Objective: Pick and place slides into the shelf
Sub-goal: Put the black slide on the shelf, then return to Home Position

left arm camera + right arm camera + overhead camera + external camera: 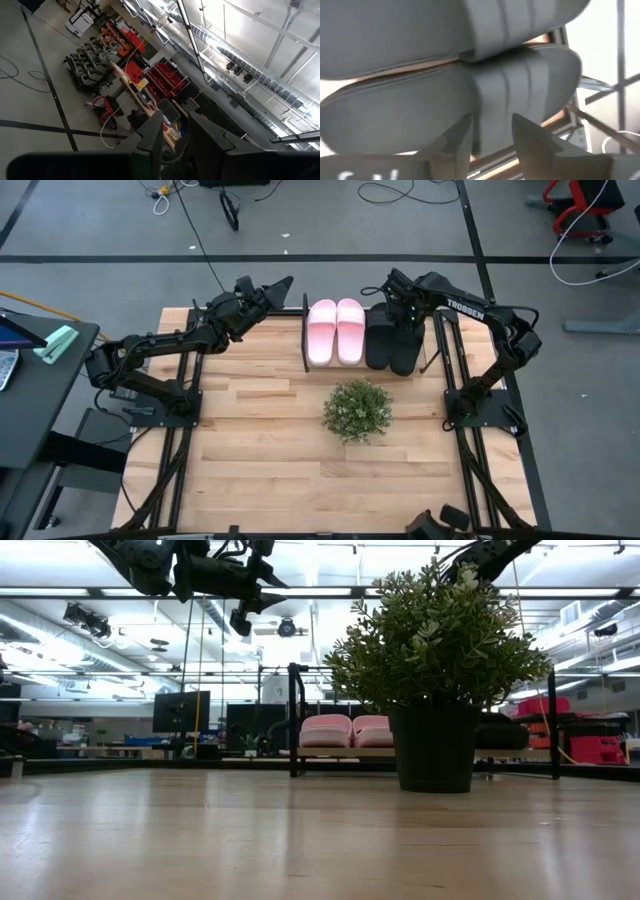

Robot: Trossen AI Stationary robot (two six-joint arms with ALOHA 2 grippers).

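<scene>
All four slides sit side by side in the shelf (306, 330) at the table's far edge: the pink pair (336, 330) left, the black pair (392, 340) right. The right gripper (491, 131) hovers over the rightmost black slide (455, 107), fingers parted astride its strap, gripping nothing. The left gripper (283, 286) hangs raised, just left of the shelf, fingers slightly apart and empty.

Plant (437, 640) hides most of black slides (500, 732) in low view.

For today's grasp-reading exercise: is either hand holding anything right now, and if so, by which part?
Nothing is held. The left hand hangs empty in the air beside the shelf. The right hand has its fingers apart around the edge of a black slide, not gripping it.
</scene>
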